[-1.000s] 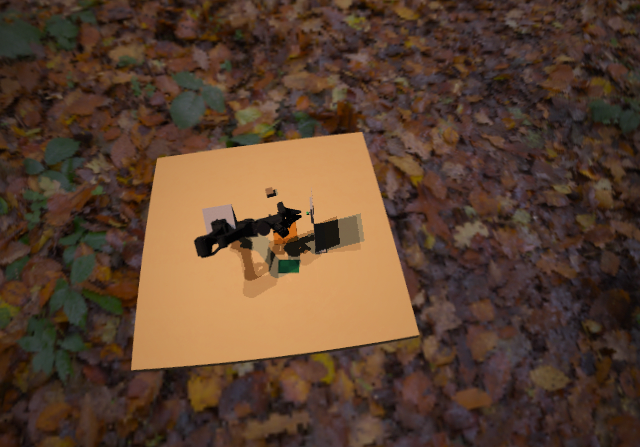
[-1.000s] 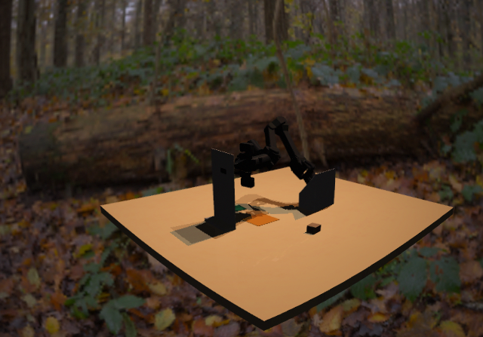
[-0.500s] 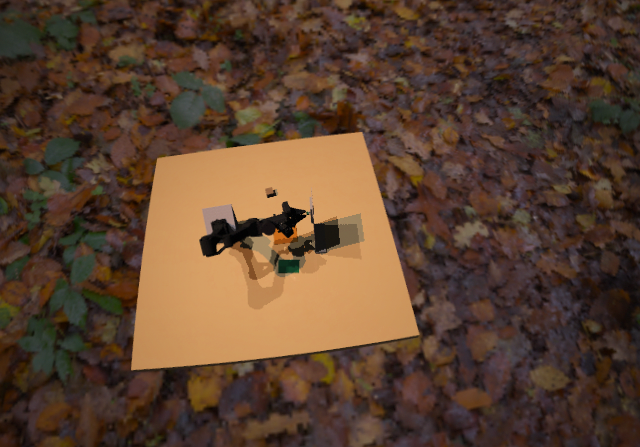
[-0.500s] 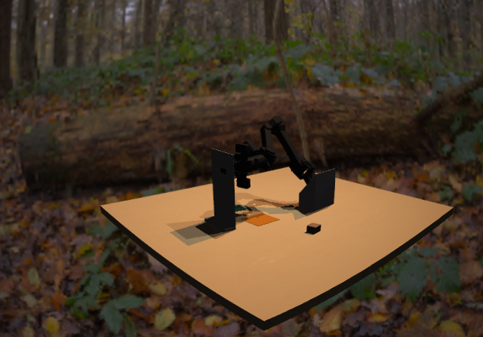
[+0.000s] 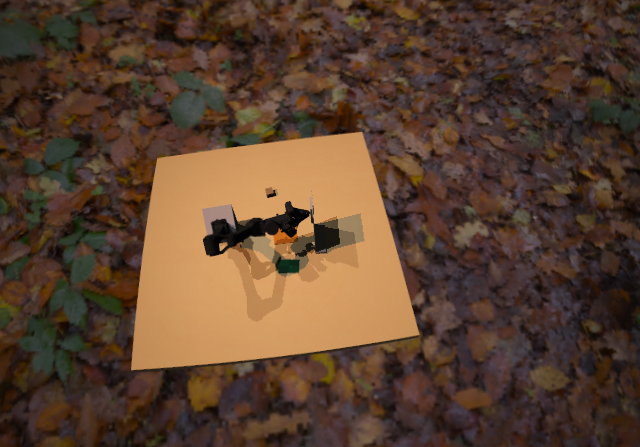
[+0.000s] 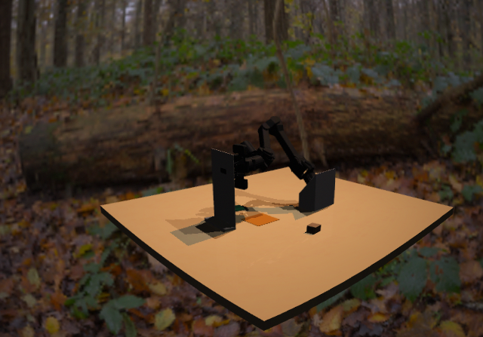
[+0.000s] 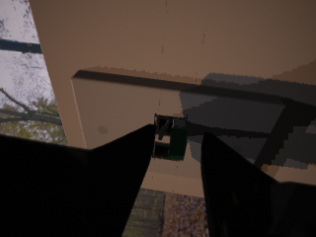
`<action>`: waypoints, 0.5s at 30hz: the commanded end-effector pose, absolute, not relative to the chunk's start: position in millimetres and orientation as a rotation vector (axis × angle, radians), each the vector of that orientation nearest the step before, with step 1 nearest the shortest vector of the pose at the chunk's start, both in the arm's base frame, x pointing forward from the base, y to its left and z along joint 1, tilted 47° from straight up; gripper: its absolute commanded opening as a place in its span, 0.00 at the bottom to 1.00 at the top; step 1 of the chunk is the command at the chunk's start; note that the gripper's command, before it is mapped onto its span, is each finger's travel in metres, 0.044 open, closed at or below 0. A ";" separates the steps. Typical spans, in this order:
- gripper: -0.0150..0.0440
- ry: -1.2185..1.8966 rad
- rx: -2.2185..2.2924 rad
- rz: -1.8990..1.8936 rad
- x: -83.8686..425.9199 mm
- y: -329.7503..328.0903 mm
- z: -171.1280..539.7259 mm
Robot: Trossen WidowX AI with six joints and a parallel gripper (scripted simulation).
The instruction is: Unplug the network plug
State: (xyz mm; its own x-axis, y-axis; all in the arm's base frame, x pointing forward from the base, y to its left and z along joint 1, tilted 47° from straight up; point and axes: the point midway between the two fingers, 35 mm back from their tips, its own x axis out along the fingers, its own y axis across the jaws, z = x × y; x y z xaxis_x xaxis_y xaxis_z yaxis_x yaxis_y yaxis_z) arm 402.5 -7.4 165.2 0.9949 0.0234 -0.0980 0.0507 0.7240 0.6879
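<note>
The upright panel (image 5: 312,207) (image 6: 224,197) (image 7: 118,111) stands on the table. The green plug (image 7: 178,144) sits at the dark socket opening in the wrist view, and the thin tab is too small to make out clearly. My gripper (image 5: 309,215) (image 7: 179,135) is partly open at the panel's face. Its fingertips are on either side of the plug, with a visible gap between the plug and the right finger. In the exterior view the panel hides the fingertips. An orange square (image 5: 281,238) (image 6: 260,219) lies flat on the table below the arm.
A dark green rectangle (image 5: 288,266) (image 6: 241,207) lies near the orange square. A small dark block (image 5: 270,192) (image 6: 313,228) is on the table on the other side of the arm. A plate-like stand (image 5: 219,213) (image 6: 324,191) is by the arm's base.
</note>
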 end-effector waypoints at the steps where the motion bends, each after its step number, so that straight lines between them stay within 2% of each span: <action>1: 0.43 0.100 0.758 -0.006 403.9 -6.5 166.5; 15: 0.27 0.100 0.758 -0.006 403.9 -6.5 166.5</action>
State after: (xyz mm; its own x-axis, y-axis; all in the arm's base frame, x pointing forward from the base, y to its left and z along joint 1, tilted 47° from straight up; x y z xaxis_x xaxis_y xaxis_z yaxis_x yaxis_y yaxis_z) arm 403.6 -6.4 166.1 0.9950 0.0309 -0.0947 0.0430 0.7241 0.6883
